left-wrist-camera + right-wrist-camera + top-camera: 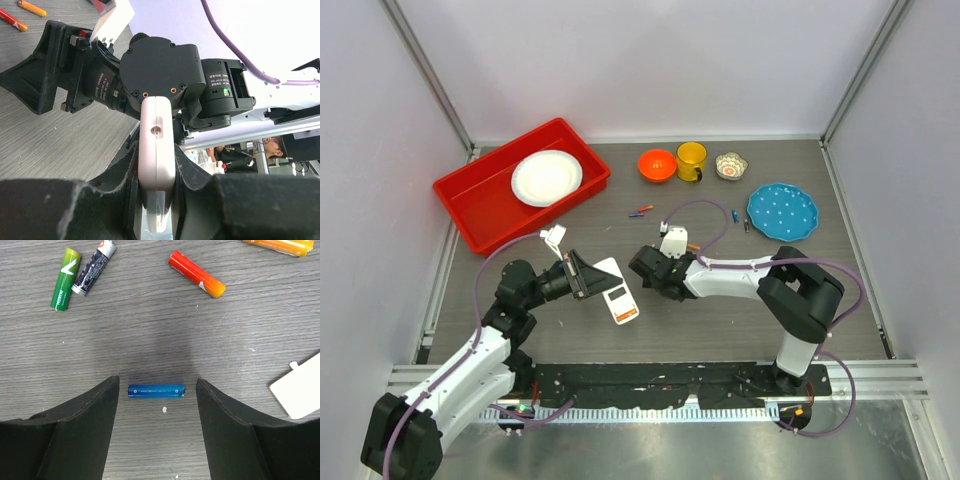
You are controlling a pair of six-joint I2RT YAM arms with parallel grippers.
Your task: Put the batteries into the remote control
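**Handset braced on the left, blue cell framed on the right**

On the left, the left gripper is closed hard on the white rectangular plastic remote control with an orange battery in its open compartment. It pinches the flat faces, probably to keep the handset from sliding while a cell is pressed in. In the overhead view the open back looks up, so it may not need turning.

Further right, the right gripper hangs low over the grey wood-grain table, jaws spread and holding nothing. The slim blue cylindrical battery lies flat between the fingers, touching neither. It points from one finger to the other, so I judge that closing would catch it by its ends, a slippery hold.

Beyond it lie a green battery and a red-and-orange battery. A flat white cover piece rests at the far right.
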